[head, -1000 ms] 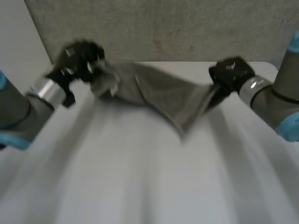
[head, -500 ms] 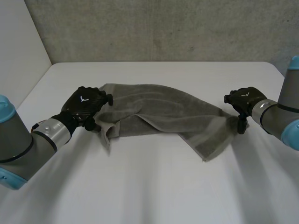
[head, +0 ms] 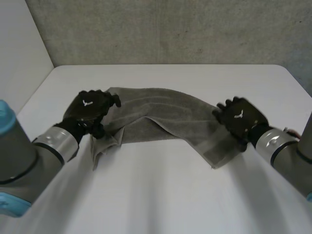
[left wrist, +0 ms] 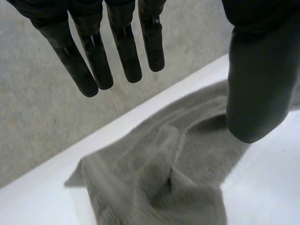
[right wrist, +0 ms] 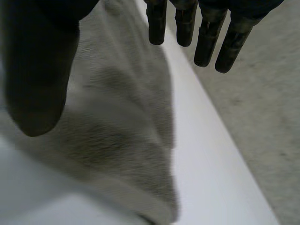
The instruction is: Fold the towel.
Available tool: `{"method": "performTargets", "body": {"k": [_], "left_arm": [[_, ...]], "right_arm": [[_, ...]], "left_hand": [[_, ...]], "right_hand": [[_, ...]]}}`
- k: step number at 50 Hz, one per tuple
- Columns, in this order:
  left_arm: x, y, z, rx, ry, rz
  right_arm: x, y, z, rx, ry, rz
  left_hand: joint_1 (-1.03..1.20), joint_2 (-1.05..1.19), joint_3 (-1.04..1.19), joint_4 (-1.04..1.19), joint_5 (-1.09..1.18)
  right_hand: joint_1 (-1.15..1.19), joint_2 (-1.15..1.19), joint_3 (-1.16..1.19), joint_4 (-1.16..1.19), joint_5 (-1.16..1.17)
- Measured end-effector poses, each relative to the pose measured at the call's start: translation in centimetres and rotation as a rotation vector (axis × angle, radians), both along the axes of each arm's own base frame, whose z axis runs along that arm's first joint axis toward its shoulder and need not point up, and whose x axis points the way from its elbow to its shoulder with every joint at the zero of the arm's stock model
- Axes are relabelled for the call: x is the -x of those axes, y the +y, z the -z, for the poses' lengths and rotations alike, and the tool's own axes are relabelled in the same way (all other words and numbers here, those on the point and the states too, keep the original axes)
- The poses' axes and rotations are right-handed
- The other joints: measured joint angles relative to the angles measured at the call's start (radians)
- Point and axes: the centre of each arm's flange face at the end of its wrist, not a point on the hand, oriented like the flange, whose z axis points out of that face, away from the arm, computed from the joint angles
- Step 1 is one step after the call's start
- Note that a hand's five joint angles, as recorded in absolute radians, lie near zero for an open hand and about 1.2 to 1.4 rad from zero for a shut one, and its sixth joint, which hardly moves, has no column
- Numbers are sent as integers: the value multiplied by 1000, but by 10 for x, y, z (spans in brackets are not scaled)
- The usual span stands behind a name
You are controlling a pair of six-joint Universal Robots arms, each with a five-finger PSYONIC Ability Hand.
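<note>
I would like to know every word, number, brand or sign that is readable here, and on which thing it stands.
No words or numbers are readable.
left hand: a small white mark on its back, no letters.
right hand: the same kind of mark.
towel: plain.

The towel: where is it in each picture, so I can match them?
Head view: the towel lies across the white table between the left hand and right hand.
Left wrist view: towel bunched under the left hand's straight fingers.
Right wrist view: towel under the right hand's thumb and fingers.
Shared landmark: table edge meeting the grey wall.
</note>
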Motion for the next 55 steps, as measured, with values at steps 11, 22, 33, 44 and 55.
{"method": "performTargets", "body": {"k": [11,22,33,44,55], "left_arm": [[9,3,45,-28,-207,-83],[9,-5,60,1,-258,-84],[7,-15,61,30,-243,-105],[5,-21,63,26,-244,-119],[4,-22,64,24,-245,-123]], "right_arm": [[-4,15,35,-190,-31,44],[-12,20,45,-269,-102,52],[-14,16,60,-289,-93,48],[-17,9,61,-258,-103,45],[-19,4,59,-238,-110,44]], "left_hand": [[0,0,0,0,2],[0,0,0,0,3],[0,3,2,1,10],[1,4,7,2,17],[1,4,7,2,17]], "right_hand": [[44,25,26,19,51],[212,205,210,211,236],[397,381,384,378,397],[416,395,404,399,400],[441,417,430,423,440]]}}
